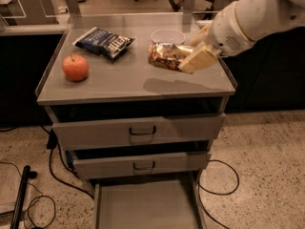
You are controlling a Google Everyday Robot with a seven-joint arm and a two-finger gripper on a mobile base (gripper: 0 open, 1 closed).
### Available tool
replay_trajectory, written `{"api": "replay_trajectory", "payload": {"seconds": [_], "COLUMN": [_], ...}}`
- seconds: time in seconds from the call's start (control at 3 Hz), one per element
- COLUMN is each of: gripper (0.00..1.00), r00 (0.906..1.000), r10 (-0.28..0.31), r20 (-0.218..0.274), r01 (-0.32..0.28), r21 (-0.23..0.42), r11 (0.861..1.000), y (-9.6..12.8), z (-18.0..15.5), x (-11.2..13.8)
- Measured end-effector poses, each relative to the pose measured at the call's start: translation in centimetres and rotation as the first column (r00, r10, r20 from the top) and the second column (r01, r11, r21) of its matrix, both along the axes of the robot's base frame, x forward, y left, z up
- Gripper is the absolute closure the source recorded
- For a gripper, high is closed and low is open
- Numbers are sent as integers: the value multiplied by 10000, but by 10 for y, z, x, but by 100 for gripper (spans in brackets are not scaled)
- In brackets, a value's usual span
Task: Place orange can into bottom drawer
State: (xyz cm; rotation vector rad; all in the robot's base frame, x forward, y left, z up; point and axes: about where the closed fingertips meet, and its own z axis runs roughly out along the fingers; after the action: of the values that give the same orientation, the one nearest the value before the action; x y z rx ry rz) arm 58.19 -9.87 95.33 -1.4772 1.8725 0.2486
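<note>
Gripper (191, 59) at upper right clamps the orange can (163, 56), held sideways just above the bench (114, 82), shadow underneath. Bottom drawer (143, 206) stands open, lower middle of frame.

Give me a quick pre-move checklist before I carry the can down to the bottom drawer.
1. Grasp: gripper shut on the orange can, over the right side of the countertop: ok.
2. Can off the surface, shadow beneath it: ok.
3. Target: bottom drawer pulled out: ok.
4. Drawer floor bare: ok.
5. Clearance below the middle drawer front: cannot tell.
6. Gap to the white bowl behind the can: cannot tell.
</note>
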Motion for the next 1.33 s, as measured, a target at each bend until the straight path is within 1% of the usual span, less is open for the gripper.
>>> {"api": "replay_trajectory", "payload": {"seconds": [0.33, 0.67, 1.0, 1.33], "gripper": [100, 100, 100, 100], "r00": [9994, 9977, 9904, 9904], "r10": [-226, -654, -1342, -1341], "r20": [268, 165, -322, -321], "r01": [226, 656, 1336, 1336], "r21": [-2, -71, -199, -199], "r11": [9997, 9978, 9908, 9908], "y": [-14, -34, -61, -61], "z": [10, 2, -25, -25], "x": [-46, -92, -131, -131]}}
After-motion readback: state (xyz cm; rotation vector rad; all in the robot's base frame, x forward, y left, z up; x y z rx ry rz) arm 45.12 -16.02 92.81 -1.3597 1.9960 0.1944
